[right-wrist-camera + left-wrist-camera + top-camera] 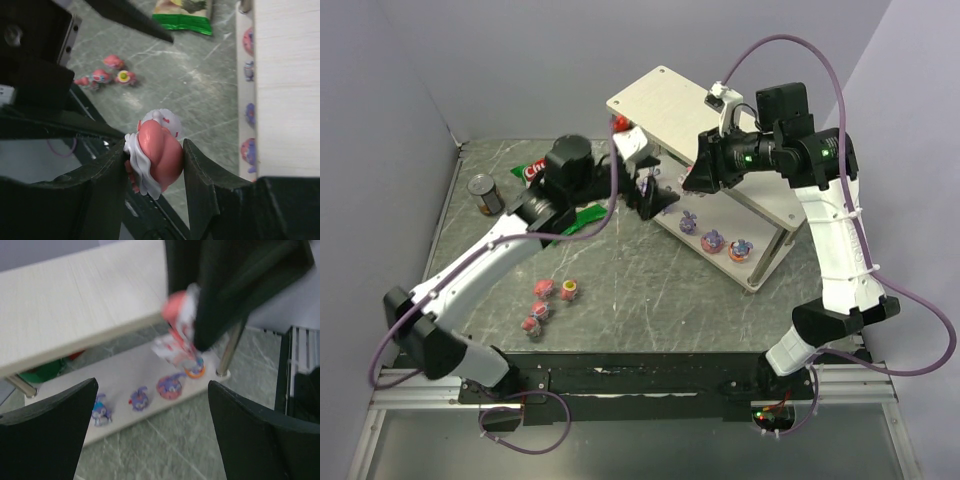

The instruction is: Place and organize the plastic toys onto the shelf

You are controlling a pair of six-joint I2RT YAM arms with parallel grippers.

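Right end effector (155, 162) clamps pink toy (159, 152), partly seen overhead; left end effector (152, 390) wide apart, empty.

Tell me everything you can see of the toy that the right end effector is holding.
The toy is a small glossy plastic figurine, a rounded pink-red body with white trim carrying small red marks. It is clamped between the dark fingers of the right end effector, which alone touch it. It hangs above the grey table, beside the shelf's pale top board and apart from it.
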